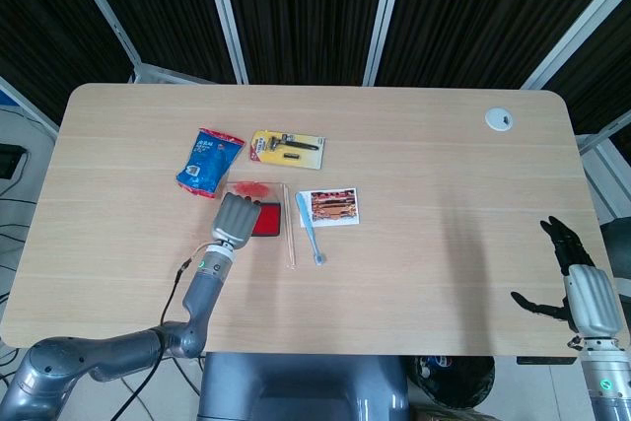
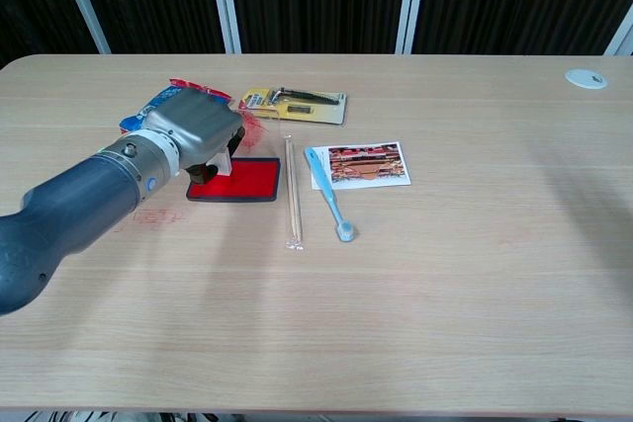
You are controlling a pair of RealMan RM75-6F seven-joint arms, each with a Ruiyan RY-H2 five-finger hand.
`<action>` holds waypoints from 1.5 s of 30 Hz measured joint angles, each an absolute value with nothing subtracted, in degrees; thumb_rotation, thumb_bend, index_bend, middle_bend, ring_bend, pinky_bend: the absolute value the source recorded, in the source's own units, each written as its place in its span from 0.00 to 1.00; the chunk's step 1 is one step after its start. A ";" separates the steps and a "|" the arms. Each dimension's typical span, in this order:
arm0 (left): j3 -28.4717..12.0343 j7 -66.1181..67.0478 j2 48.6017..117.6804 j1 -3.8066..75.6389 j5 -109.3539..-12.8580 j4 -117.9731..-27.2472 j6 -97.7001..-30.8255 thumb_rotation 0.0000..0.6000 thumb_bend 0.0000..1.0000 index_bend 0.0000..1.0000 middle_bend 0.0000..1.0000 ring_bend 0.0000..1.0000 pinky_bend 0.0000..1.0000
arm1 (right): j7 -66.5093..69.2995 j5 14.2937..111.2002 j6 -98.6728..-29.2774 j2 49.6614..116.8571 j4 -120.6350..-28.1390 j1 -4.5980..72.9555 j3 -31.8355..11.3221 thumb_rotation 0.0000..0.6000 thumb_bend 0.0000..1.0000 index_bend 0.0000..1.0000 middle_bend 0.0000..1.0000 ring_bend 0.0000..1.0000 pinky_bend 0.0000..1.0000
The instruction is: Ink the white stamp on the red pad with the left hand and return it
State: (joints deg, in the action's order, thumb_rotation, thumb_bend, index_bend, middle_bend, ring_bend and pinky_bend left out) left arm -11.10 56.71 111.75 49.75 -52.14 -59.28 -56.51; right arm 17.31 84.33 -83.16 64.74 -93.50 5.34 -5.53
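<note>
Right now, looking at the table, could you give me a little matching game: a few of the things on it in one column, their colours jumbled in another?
Things:
1. ink pad
2. toothbrush
3. razor card
4. table plug

Colours:
A. yellow
B. white
C. red
D. light blue

Pairs: 1-C, 2-D, 3-A, 4-B

No legible text, labels or numbers anywhere.
</note>
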 measured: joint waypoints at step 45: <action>-10.19 56.51 112.43 49.30 -51.80 -57.92 -56.77 1.00 0.56 0.76 0.79 0.59 0.63 | 17.57 84.37 -83.19 64.71 -93.49 5.35 -5.57 1.00 0.13 0.00 0.00 0.00 0.19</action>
State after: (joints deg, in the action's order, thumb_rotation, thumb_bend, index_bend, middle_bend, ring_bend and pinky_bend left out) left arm -10.19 56.51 112.43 49.30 -51.80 -57.92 -56.77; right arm 17.57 84.37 -83.19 64.71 -93.49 5.35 -5.57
